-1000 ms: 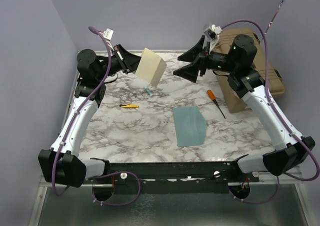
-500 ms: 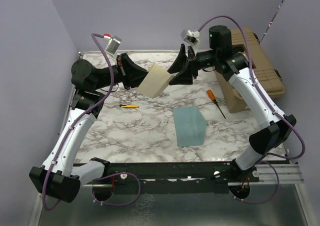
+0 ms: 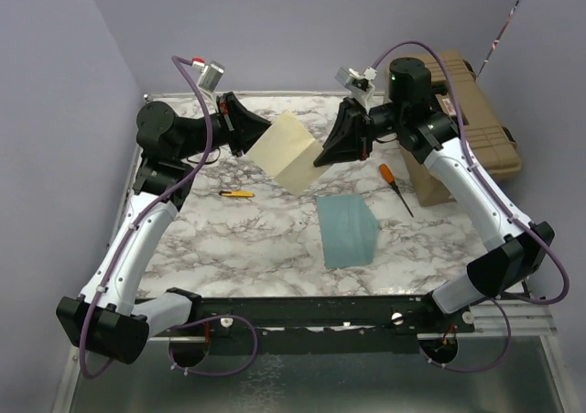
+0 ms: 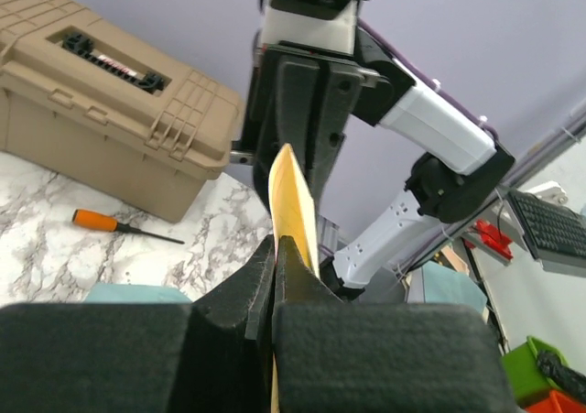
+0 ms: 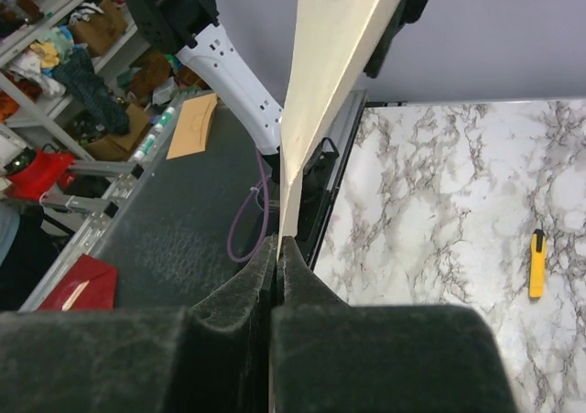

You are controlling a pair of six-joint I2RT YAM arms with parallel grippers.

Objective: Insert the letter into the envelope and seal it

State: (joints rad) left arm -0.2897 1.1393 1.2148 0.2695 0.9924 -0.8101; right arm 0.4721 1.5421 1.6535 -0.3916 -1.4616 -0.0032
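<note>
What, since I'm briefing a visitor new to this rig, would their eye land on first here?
The cream letter, held in the air over the marble table, pinched at opposite edges by the left gripper and the right gripper. Next, the teal envelope lying flat nearer the arm bases, and the tan case at the far right.

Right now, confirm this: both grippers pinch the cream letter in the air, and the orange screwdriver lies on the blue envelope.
Not quite: the top view shows the orange screwdriver on the marble table, apart from the blue envelope. The left gripper and right gripper do pinch the cream letter in the air.
</note>
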